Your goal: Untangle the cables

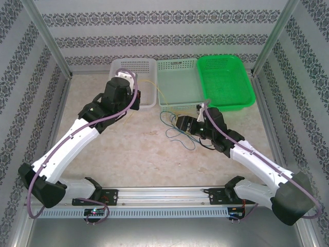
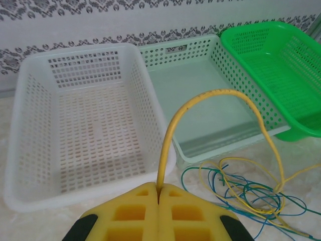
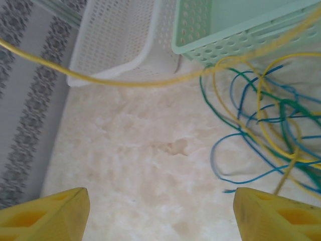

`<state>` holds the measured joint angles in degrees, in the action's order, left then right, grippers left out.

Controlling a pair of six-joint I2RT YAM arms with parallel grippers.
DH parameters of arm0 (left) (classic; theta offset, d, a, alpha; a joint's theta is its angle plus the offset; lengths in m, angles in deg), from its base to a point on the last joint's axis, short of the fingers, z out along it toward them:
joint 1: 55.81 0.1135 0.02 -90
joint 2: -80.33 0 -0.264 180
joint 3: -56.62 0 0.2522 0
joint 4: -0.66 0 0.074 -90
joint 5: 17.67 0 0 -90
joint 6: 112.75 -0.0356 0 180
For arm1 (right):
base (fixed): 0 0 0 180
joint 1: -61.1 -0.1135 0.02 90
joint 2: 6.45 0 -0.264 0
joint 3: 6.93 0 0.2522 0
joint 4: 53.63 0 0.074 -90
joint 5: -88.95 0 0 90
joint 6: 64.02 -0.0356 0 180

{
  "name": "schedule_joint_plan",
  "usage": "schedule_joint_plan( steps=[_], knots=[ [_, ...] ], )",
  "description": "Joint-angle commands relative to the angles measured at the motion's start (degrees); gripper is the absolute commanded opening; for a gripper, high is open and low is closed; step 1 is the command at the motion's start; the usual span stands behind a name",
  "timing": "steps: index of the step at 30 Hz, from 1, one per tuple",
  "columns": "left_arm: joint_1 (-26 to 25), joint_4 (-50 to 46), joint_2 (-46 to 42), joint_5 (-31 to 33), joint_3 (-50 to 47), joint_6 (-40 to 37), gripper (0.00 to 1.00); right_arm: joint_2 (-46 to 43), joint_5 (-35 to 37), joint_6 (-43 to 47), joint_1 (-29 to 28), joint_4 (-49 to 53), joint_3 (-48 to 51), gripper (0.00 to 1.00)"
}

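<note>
Pinching a yellow cable (image 2: pixel 200 98) is the left gripper (image 2: pixel 158 193) (wrist view) — right gripper (image 3: pixel 160 197) spread.

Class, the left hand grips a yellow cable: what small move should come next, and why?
Probably draw the left hand gently back over the white basket: it is shut on the yellow cable, whose loop runs down into the blue and green tangle.

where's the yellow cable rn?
Left wrist view: yellow cable is pinched in the shut left tool, arching up and right, then down into the tangle in front of the mint basket.
</note>
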<state>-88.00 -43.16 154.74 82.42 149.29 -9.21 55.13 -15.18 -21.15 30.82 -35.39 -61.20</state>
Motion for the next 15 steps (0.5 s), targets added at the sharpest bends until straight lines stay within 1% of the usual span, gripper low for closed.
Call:
schedule_joint_plan(
  steps=[1, 4, 7, 11, 13, 15],
  knots=[
    [-0.6, 4.7, 1.5, -1.4, -1.4, 1.4, 0.00, -0.3, -4.3, -14.3, 1.8, -6.6, 0.0, 0.76],
    [-1.5, 7.1, 2.8, -2.1, -2.9, 2.3, 0.00, 1.4, -6.2, -22.0, 2.9, -13.4, 0.5, 0.75],
    [-2.8, 8.9, 4.0, -1.8, -4.1, 2.6, 0.00, 4.7, -7.9, -28.9, 2.6, -21.8, 0.9, 0.75],
    [-4.7, 10.2, 5.8, 1.1, -4.2, 1.4, 0.00, 10.1, -10.8, -39.7, 1.1, -36.1, 1.8, 0.75],
    [-5.5, 10.8, 6.6, 2.5, -4.0, 0.7, 0.00, 12.0, -11.7, -42.1, 0.3, -38.8, 1.0, 0.75],
    [-6.5, 11.6, 7.2, 3.1, -3.9, 0.0, 0.00, 13.6, -11.9, -43.4, 0.0, -39.2, 0.1, 0.75]
  ],
)
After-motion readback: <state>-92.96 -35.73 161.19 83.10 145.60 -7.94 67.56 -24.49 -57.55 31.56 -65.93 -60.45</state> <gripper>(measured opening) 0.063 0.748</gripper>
